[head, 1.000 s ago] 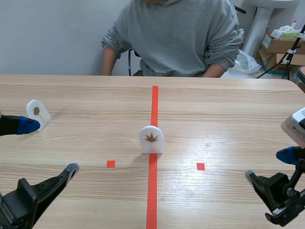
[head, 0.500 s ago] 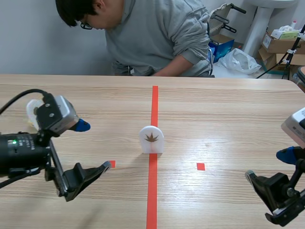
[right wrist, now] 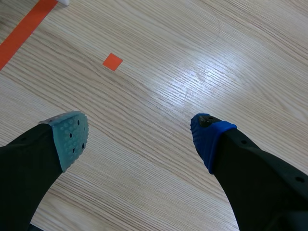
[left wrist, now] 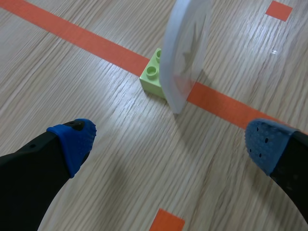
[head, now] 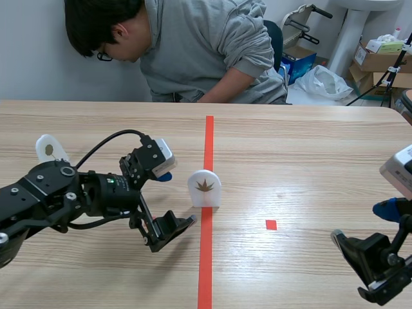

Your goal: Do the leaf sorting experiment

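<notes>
A white arched card with a brown spiky leaf (head: 205,187) stands on the red centre line. The left wrist view shows this card (left wrist: 185,53) edge-on, standing against a small green brick (left wrist: 153,75). My left gripper (head: 175,201) is open just left of it, and the card stands a little ahead of the gap between the fingers (left wrist: 168,142). A second white card with an oval leaf (head: 50,148) stands at the far left. At the near right my right gripper (head: 362,223) hangs open over bare wood (right wrist: 139,137), holding nothing.
A person in a grey sweatshirt (head: 206,51) leans sideways behind the far edge of the table. Boxes and a bag (head: 380,58) lie on the floor at the back right. A red tape line (head: 206,257) runs down the middle, with a red square (head: 271,224) to its right.
My left arm has swung from the left edge to the centre, its open gripper now beside the spiky-leaf card. The person has leaned further over. The right arm has not moved.
</notes>
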Controlling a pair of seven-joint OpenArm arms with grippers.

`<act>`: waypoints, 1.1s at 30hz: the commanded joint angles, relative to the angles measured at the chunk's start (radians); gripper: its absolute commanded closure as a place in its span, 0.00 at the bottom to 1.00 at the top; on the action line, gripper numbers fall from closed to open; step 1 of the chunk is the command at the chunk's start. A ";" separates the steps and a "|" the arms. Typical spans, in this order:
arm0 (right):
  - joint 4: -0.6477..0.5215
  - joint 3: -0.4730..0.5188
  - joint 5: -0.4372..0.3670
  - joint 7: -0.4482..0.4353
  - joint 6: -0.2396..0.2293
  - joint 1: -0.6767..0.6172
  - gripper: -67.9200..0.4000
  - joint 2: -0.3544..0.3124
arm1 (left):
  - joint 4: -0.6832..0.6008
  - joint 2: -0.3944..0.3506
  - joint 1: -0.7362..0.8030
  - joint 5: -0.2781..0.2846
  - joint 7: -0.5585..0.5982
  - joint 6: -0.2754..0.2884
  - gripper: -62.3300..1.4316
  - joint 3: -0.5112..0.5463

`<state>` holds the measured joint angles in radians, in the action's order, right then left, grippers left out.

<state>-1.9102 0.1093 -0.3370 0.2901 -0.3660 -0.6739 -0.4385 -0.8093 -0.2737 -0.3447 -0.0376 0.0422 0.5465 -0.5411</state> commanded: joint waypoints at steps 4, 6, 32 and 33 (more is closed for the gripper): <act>-0.012 0.008 -0.006 -0.015 -0.001 0.009 0.35 -0.010 | 0.045 0.056 -0.042 0.006 0.022 -0.009 0.00 0.011; -0.012 0.008 -0.006 -0.015 -0.001 0.009 0.35 -0.010 | 0.072 0.082 -0.055 -0.011 0.026 -0.015 0.00 0.011; -0.012 0.008 -0.006 -0.019 0.000 0.009 0.35 -0.010 | 0.122 0.143 -0.068 -0.026 0.105 -0.027 0.55 0.011; -0.012 0.008 -0.006 -0.019 0.000 0.009 0.35 -0.010 | 0.122 0.143 -0.068 -0.026 0.105 -0.027 0.59 0.011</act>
<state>-1.9102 0.1093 -0.3370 0.2897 -0.3660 -0.6739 -0.4385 -0.6655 -0.1356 -0.4015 -0.0750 0.1291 0.5175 -0.5400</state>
